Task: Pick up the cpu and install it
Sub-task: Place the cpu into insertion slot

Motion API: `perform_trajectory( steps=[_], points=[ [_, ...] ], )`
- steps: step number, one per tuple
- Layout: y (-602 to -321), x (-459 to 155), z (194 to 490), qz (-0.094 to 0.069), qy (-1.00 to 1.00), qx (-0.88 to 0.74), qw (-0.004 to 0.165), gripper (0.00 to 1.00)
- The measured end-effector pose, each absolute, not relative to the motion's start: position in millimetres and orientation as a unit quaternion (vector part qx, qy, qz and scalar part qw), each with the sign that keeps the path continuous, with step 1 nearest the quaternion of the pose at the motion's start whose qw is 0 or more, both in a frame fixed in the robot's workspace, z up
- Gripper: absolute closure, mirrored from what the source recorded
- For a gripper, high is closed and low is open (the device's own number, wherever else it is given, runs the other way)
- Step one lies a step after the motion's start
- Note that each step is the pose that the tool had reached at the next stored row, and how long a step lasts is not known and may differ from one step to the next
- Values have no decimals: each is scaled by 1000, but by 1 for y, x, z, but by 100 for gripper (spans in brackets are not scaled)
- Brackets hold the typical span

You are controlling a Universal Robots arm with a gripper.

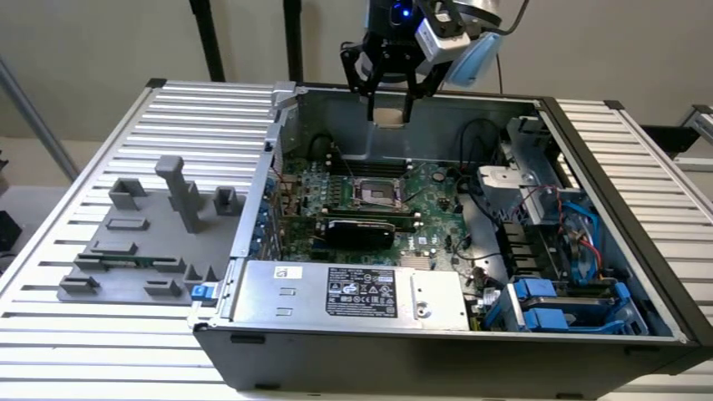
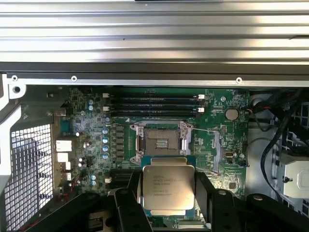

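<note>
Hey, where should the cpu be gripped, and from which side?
Probably by two opposite thin edges, coming from above its metal top. The cpu is a flat square, so only the edges give parallel faces; the gripper clamps it that way now.

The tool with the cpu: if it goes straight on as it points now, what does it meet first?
Probably the motherboard, at or near the open socket; nothing stands between. The tool holds the cpu above the case, so exact alignment is unclear.
</note>
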State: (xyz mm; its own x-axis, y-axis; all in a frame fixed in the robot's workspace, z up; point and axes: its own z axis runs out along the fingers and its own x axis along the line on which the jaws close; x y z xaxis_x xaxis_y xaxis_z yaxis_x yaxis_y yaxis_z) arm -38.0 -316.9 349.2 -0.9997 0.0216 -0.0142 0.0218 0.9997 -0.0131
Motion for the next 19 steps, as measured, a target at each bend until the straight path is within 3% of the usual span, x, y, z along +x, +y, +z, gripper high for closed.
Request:
perform_trajectory(
  steps=[19],
  points=[
    [-317, -38, 348, -7, 999, 49, 6, 46]
  ],
)
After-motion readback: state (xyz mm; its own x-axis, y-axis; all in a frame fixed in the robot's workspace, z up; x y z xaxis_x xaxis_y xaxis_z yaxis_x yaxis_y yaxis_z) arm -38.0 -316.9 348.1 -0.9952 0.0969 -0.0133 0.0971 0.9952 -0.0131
